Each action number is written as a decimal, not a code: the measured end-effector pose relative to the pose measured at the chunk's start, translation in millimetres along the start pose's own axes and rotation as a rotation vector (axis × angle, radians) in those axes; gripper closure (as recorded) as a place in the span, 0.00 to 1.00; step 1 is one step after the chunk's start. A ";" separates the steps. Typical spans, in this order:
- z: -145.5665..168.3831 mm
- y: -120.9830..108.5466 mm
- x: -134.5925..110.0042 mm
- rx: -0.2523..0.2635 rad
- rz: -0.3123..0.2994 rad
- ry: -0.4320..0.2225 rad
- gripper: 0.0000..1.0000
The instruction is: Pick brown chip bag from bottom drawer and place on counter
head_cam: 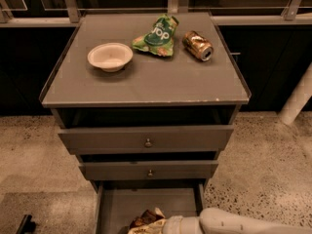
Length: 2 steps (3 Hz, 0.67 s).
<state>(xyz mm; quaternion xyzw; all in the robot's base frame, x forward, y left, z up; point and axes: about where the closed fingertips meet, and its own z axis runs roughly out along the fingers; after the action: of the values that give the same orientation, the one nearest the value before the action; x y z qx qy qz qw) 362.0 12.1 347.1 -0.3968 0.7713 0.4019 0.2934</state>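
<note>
The brown chip bag (146,222) is in my gripper, being lifted from the open bottom drawer (122,204) at the frame's lower edge, partly cut off. My white arm reaches in from the lower right, and the gripper (168,225) holds the bag by its right side, mostly out of frame. The counter (146,79) is the grey top of the cabinet above.
On the counter stand a white bowl (110,56), a green bag with white lettering (158,35) and a tipped brown can (198,45). Two upper drawers with small knobs (147,142) stick out slightly above the bottom one. Speckled floor surrounds the cabinet; a white post (297,99) stands at right.
</note>
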 end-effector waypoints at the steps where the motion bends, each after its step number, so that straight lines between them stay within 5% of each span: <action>1: -94.2 9.8 -39.2 0.007 -0.046 -0.101 1.00; 2: -94.2 9.8 -39.2 0.007 -0.046 -0.101 1.00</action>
<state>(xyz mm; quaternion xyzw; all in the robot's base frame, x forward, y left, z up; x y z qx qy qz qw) 361.2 -49.9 428.7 -0.3927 0.7476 0.4120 0.3423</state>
